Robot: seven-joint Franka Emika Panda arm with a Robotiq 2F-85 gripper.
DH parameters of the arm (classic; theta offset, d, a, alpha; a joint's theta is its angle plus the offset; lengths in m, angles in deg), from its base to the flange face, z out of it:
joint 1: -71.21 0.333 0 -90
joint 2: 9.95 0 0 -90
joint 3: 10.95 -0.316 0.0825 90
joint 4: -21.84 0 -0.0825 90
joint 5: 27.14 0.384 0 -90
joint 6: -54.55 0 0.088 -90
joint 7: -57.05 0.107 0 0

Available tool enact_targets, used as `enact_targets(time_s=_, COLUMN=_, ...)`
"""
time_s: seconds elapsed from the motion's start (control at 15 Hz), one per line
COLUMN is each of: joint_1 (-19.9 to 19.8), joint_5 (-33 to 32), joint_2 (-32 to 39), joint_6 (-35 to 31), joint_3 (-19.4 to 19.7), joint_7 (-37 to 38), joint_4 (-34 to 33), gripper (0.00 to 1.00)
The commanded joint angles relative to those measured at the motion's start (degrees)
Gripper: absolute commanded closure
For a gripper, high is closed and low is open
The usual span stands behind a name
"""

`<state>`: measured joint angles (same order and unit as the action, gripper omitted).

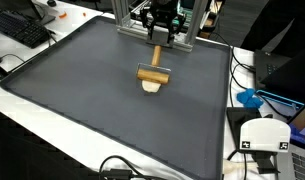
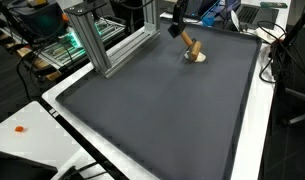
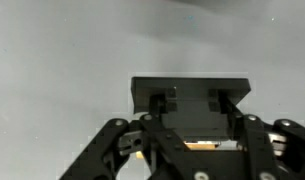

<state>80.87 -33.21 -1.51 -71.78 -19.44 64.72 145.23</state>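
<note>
Wooden tool (image 1: 152, 72) is held up over the grey mat (image 1: 82, 90) towards the mat's far side, just in front of the aluminium frame (image 1: 127, 20). It has a straight handle and a short crossbar at its lower end. A pale rounded piece (image 1: 151, 86) sits directly under the crossbar, touching it. In an exterior view the tool (image 2: 192, 48) slants down from the pincer (image 2: 178, 30) towards the mat, with the pale piece (image 2: 198, 57) resting on the grey surface.

The pincer (image 1: 162, 42) hangs right over the handle's upper end, and the handle seems to run up between its fingers. The fingers are pinching it, so the tool is held. In the wrist view the pincer (image 3: 189, 125) comes in from the bottom edge. Its dark linkages frame a dark rectangular block (image 3: 189, 95), and a thin yellowish strip shows just beneath that block. The rest of that picture is blurred grey.

The mat covers most of the white bench (image 1: 32, 130). A black keyboard (image 1: 22, 30) lies beyond one corner of the mat. A blue object (image 1: 250, 98) and a white device (image 1: 262, 135) stand beside its opposite edge. Black cables (image 1: 122, 170) curl at the near edge.
</note>
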Motion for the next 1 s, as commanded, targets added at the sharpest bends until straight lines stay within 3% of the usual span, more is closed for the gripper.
enact_targets(time_s=0.0, joint_1=0.1, joint_5=1.5, joint_2=-0.4, joint_6=1.9, joint_3=-0.4, joint_7=-1.7, joint_4=1.2, gripper=0.65)
enact_targets(time_s=0.73, joint_1=0.0, joint_5=2.9, joint_2=-0.5, joint_6=10.1, joint_3=-0.7, joint_7=-5.0, joint_4=0.0, gripper=0.65)
enact_targets(time_s=0.93, joint_1=0.0, joint_5=2.7, joint_2=-0.3, joint_6=7.5, joint_3=-0.7, joint_7=-4.2, joint_4=-0.3, gripper=0.65)
